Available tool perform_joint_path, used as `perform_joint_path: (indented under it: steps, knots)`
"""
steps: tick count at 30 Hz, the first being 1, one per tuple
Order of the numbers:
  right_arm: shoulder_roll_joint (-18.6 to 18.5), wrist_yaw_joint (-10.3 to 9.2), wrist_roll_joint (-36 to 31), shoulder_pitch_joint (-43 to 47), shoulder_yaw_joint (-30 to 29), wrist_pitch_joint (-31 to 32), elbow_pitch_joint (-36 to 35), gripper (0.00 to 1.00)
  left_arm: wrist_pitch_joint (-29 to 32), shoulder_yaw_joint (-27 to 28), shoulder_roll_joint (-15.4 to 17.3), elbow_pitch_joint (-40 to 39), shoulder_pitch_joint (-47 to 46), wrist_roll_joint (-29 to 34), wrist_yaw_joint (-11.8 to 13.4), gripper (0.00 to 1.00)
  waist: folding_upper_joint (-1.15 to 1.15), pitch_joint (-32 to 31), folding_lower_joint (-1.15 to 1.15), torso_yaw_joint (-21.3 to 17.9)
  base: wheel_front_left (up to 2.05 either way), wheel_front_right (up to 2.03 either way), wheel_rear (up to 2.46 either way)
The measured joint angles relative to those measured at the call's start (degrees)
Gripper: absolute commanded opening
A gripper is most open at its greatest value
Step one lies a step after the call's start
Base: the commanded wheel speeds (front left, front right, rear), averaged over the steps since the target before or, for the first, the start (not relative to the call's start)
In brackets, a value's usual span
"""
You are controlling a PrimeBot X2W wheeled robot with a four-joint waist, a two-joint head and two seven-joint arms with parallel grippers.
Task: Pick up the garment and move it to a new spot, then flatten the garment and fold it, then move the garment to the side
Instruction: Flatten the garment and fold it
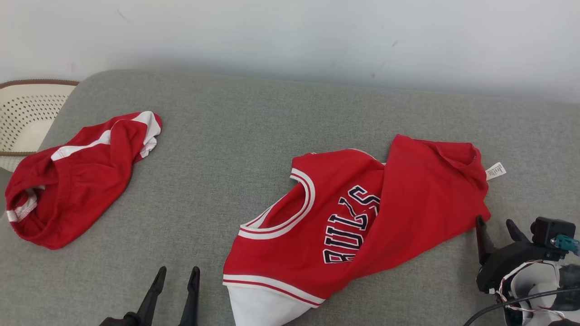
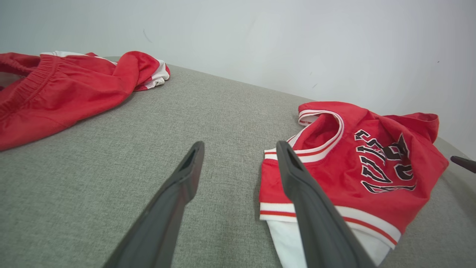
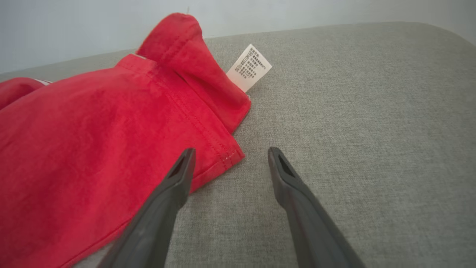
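Status: red sleeveless basketball jersey with white trim and dark BULLS lettering lay crumpled on grey fabric-covered surface, from centre of head view out toward 3 o'clock. One half was flopped over the chest and hid part of the lettering. White care label stuck out at its 2 o'clock corner. Not flat, not folded, nothing lifted. Couldn't tell if this was the start spot or the new one. My read: flatten, fold and move-aside were all left, possibly the first pick too.

Bunched red shorts with white side stripes sat at 9 o'clock, well apart from the jersey. White perforated plastic basket stood past the surface edge at 10 o'clock.

Left tool was low at 7 o'clock, fingers pointing to 12, spread wide, empty, just beside the jersey's white-banded edge.

Right tool was at 4 o'clock, fingers apart, empty. Wrist view had its tips either side of the jersey's hemmed corner, contact unclear.

Both arms looked staged for a two-point grab.
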Motion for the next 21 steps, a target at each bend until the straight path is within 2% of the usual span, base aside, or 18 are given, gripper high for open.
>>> perform_joint_path:
  steps: [16,17,18,19,21]
  knots:
    - [-1.32,0.0,0.43,-6.04,0.98,-1.88,11.26,1.0,0.01,-0.26,-0.01,0.13,-0.34,0.25,-0.48,1.0,0.0,1.42,0.0,3.28,0.0,0.0,0.0]
    - [-1.41,0.0,0.42,-6.38,1.08,-1.99,12.0,0.93,0.0,-0.35,-0.01,0.15,-0.37,0.27,-0.49,1.0,0.0,1.48,0.0,3.46,0.0,0.0,0.0]
    - [-1.46,0.0,0.4,-6.75,1.15,-1.97,12.91,0.56,0.01,-0.4,-0.01,0.2,-0.44,0.33,-0.53,1.0,0.0,1.52,0.0,3.65,0.0,0.0,0.0]
    - [-1.55,0.0,0.32,-7.04,1.23,-2.03,13.63,0.43,0.01,-0.42,-0.01,0.24,-0.54,0.34,-0.53,1.0,0.0,1.55,0.0,3.83,0.0,0.0,0.0]
    - [-1.68,0.0,0.29,-7.61,1.34,-2.6,14.86,0.06,0.01,-0.47,-0.01,0.26,-0.69,0.33,-0.52,1.0,0.0,1.58,0.0,4.16,0.0,0.0,0.0]
